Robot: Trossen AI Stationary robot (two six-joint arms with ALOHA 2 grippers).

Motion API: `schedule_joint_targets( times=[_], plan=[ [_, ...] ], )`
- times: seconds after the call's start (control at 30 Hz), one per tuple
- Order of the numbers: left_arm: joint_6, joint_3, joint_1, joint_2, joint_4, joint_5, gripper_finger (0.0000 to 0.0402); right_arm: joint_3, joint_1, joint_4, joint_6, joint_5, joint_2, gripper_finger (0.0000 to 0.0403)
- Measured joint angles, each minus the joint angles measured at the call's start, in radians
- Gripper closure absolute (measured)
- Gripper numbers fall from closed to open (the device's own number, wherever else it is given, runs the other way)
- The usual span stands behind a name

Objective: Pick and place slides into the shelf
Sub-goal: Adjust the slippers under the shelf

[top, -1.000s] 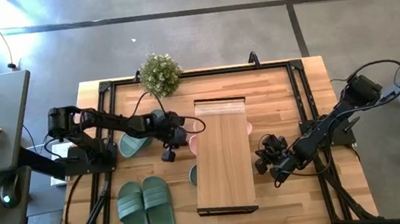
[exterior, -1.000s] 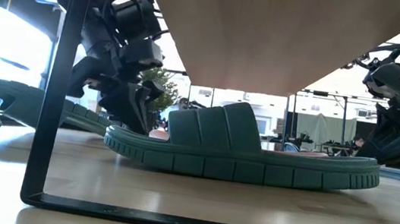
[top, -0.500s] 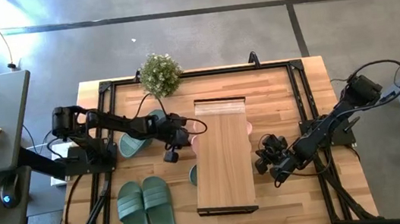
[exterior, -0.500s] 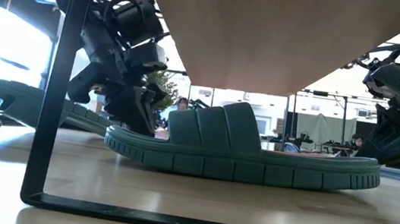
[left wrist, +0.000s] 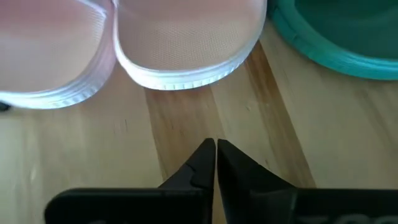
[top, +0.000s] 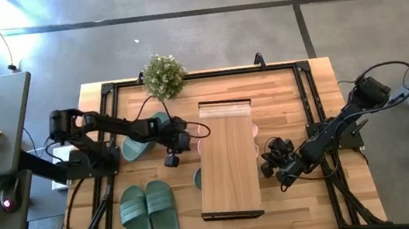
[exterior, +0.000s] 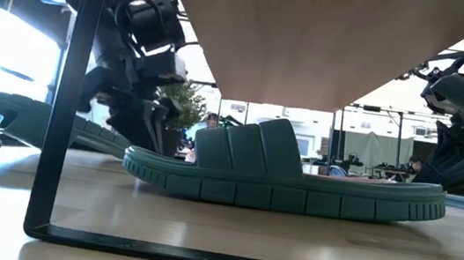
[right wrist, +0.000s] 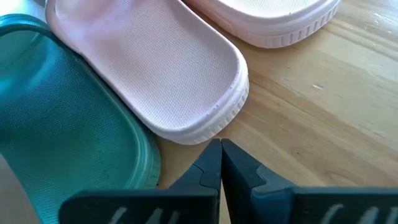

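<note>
While your left gripper (left wrist: 215,149) sat pinched shut and empty just short of the pink slides (left wrist: 186,43) at the shelf (top: 228,162), any advance risked shoving them aside; your right gripper (right wrist: 221,152), also closed on nothing, faced the same hazard.

Free room and obstacles. The shelf (top: 227,161) spans the table's middle; beneath its plank top a green slide (exterior: 284,179) fills most of the low gap, with pink slides (left wrist: 186,43) under the far end. The left gripper (top: 171,151), fingers together, stands just beside the shelf's left edge, the right gripper (top: 270,163) beside its right edge. A green pair (top: 149,215) occupies the near-left tabletop; a plant (top: 163,76) stands at the far edge.
</note>
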Motion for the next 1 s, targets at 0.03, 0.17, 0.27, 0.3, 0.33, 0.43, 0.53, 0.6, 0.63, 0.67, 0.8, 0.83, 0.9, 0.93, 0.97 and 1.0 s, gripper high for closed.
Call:
schedule_joint_targets(
  times=[0.03, 0.17, 0.27, 0.3, 0.33, 0.43, 0.53, 0.6, 0.63, 0.67, 0.8, 0.83, 0.9, 0.93, 0.97, 1.0],
  plan=[
    [-0.002, 0.000, 0.000, -0.019, -0.023, -0.002, 0.0394, 0.000, 0.000, -0.002, 0.000, 0.000, 0.000, 0.0403],
    [-0.011, 0.000, 0.000, -0.130, -0.154, 0.067, 0.0400, 0.000, 0.000, -0.002, 0.000, -0.004, 0.000, 0.0403],
    [-0.033, 0.000, -0.026, -0.200, -0.238, 0.220, 0.0399, 0.000, 0.000, -0.001, 0.000, -0.014, 0.000, 0.0403],
    [-0.045, 0.000, -0.053, -0.217, -0.253, 0.235, 0.0400, 0.000, 0.000, -0.001, -0.003, -0.022, 0.000, 0.0403],
    [-0.049, 0.000, -0.084, -0.226, -0.255, 0.238, 0.0400, 0.000, 0.000, -0.001, -0.007, -0.031, 0.000, 0.0403],
    [-0.074, 0.000, -0.194, -0.225, -0.236, 0.193, 0.0400, 0.000, 0.000, 0.001, -0.022, -0.058, 0.000, 0.0403],
    [-0.117, 0.000, -0.291, -0.193, -0.167, 0.100, 0.0400, 0.000, 0.000, 0.002, -0.025, -0.062, 0.000, 0.0403],
    [-0.150, 0.000, -0.334, -0.180, -0.104, 0.018, 0.0401, 0.000, 0.000, 0.002, -0.026, -0.061, 0.000, 0.0403],
    [-0.162, 0.000, -0.349, -0.174, -0.079, -0.016, 0.0400, 0.000, 0.000, 0.003, -0.026, -0.061, 0.000, 0.0403],
    [-0.172, 0.000, -0.360, -0.166, -0.061, -0.034, 0.0400, 0.000, 0.000, 0.003, -0.026, -0.062, 0.000, 0.0403],
    [-0.205, 0.000, -0.385, -0.118, -0.050, -0.045, 0.0401, 0.000, 0.000, 0.009, -0.026, -0.078, 0.000, 0.0403],
    [-0.207, 0.000, -0.389, -0.103, -0.054, -0.045, 0.0401, 0.000, 0.001, 0.011, -0.026, -0.086, 0.000, 0.0403],
    [-0.214, 0.000, -0.396, -0.078, -0.049, -0.044, 0.0401, 0.000, 0.013, 0.021, -0.026, -0.093, 0.000, 0.0403],
    [-0.219, 0.000, -0.396, -0.068, -0.029, -0.037, 0.0401, 0.000, 0.023, 0.032, -0.025, -0.101, 0.000, 0.0403],
    [-0.225, 0.000, -0.395, -0.057, 0.001, -0.026, 0.0401, 0.000, 0.036, 0.040, -0.022, -0.115, 0.000, 0.0403],
    [-0.230, 0.000, -0.395, -0.049, 0.019, -0.019, 0.0401, 0.000, 0.050, 0.047, -0.018, -0.128, 0.000, 0.0403]
  ],
)
